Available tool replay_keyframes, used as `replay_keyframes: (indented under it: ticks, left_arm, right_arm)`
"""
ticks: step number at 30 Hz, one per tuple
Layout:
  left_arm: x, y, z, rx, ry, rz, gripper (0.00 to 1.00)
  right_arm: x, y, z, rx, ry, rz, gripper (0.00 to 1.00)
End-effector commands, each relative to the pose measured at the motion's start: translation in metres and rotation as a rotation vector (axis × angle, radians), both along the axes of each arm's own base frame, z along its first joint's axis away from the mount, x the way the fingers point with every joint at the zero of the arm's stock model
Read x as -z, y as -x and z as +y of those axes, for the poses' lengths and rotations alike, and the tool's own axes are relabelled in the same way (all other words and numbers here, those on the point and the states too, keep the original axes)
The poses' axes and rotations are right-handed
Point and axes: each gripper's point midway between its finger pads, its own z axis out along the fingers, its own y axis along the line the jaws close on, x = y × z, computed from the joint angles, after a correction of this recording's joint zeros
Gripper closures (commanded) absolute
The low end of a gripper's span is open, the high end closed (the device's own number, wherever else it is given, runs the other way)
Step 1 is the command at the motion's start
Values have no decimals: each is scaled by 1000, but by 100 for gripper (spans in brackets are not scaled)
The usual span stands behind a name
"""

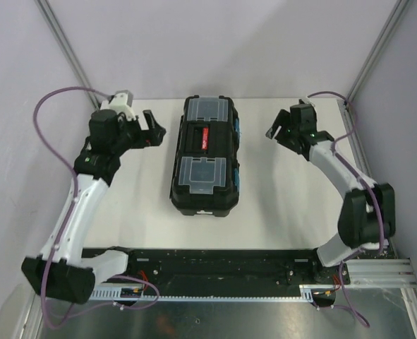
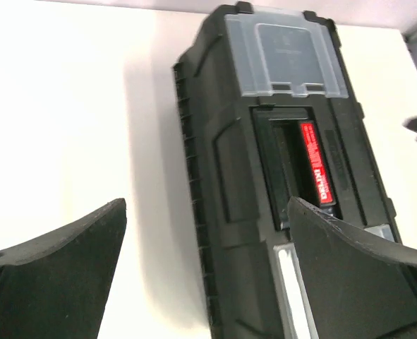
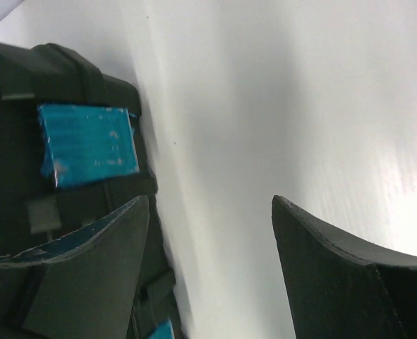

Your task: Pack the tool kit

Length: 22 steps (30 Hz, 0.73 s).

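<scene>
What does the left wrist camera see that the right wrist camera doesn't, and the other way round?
Only the left wrist view shows the toolbox top: a clear lid compartment and the red label at its handle. Only the right wrist view shows a blue latch on its side. Both show the black box, the white table and an open, empty claw: left claw in the first, right claw in the second.

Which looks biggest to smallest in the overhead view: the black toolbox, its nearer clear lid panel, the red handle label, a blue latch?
1. black toolbox
2. clear lid panel
3. red handle label and blue latch: both thin slivers, too alike to rank; the latch shows only edge-on.
</scene>
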Motion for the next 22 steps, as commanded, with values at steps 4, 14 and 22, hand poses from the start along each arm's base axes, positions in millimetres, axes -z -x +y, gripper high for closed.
replay_keyframes:
  ticks: [4,14,22]
  left_arm:
    - [12,48,66,-265,-159,25,1]
    - [16,76,70,-267,-149,26,1]
    - [17,76,69,-253,-159,27,1]
  right_arm:
    - [-69,72,-58,159,144,-161,25]
    - [-87,153,-107,296,201,-280,25]
    - [-83,169,-112,314,193,-279,25]
